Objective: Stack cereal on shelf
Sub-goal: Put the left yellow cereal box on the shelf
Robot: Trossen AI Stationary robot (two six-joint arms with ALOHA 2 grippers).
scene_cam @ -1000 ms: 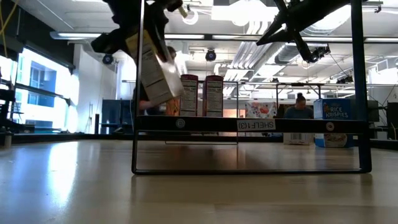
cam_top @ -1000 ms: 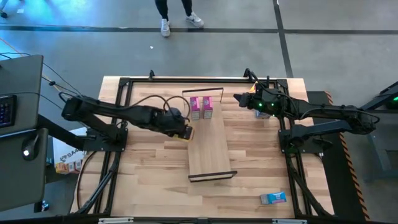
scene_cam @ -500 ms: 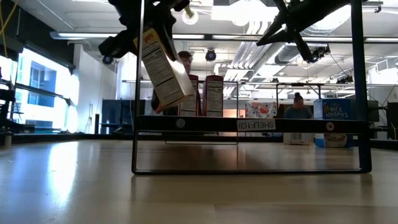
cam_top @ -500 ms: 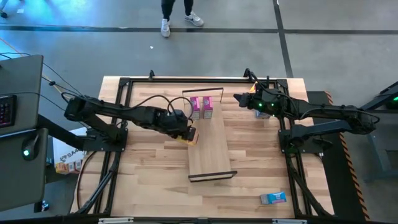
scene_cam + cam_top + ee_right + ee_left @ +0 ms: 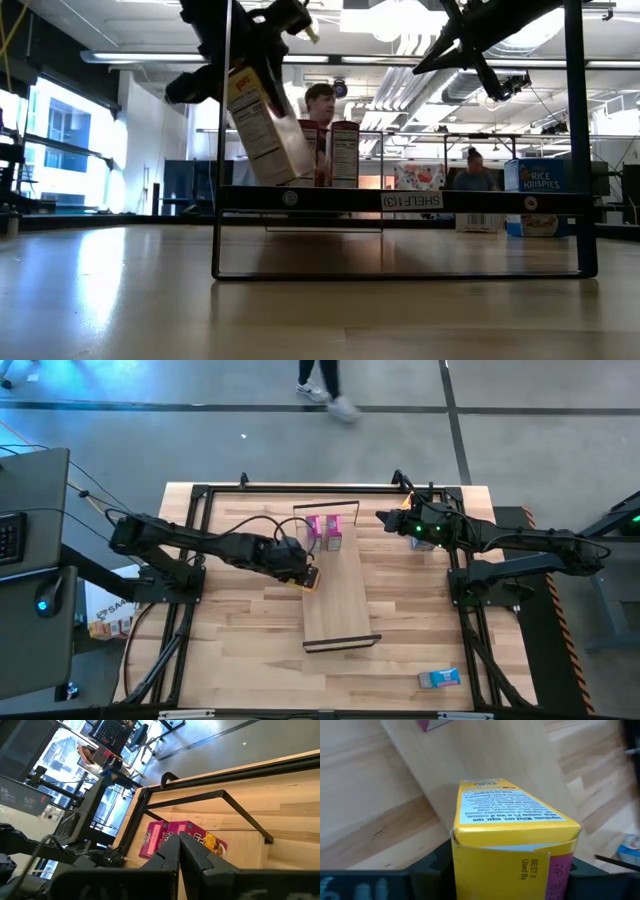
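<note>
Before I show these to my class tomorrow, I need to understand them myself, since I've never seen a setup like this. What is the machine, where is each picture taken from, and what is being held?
It is a robot with two dark arms at a wooden table. One picture looks straight down from above, one looks level across the tabletop, and two come from cameras on the arms' wrists.

On the table lies a pale wooden shelf with black frames at its ends. Two pink cereal boxes stand at its far end. A light blue box lies on the table near the front right corner.

The left gripper holds a tilted yellow cereal box over the shelf's left edge; the low view shows it just above the plank. The right gripper waits with fingers closed, empty, near the table's far right side.

Beyond the table, people are in the room.
</note>
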